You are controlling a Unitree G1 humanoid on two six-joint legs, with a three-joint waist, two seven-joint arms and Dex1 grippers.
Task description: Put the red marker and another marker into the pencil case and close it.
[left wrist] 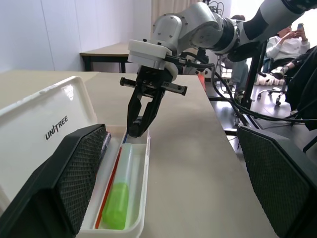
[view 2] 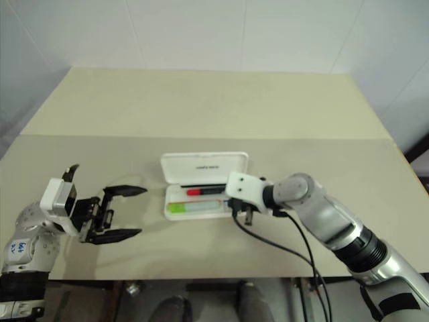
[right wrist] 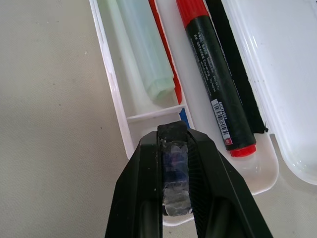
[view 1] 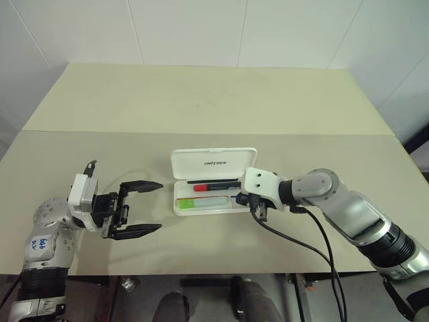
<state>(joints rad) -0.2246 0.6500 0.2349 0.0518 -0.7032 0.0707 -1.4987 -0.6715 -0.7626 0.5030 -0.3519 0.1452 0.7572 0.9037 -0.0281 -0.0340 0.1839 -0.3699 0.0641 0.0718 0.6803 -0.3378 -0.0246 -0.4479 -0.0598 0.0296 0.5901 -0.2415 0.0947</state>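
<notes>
The white pencil case [view 1: 213,163] lies open mid-table, its lid tilted back on the far side. In its tray rest the red marker [view 1: 216,187], red and black, and the other marker, a light-green highlighter [view 1: 203,202], nearer the front wall. My right gripper [view 1: 240,198] is shut and angled down, its tips over the tray's right end, just past the highlighter's tip [right wrist: 161,89] and beside the red marker [right wrist: 213,84]. My left gripper [view 1: 159,206] stands open a little left of the case, level, pointing at it with nothing between its fingers [left wrist: 74,183].
The beige table [view 1: 201,107] stretches far behind the case, with a seam across it. A black cable [view 1: 301,245] hangs from my right wrist over the table's front edge. The left wrist view shows another table and seated people beyond the table's right side.
</notes>
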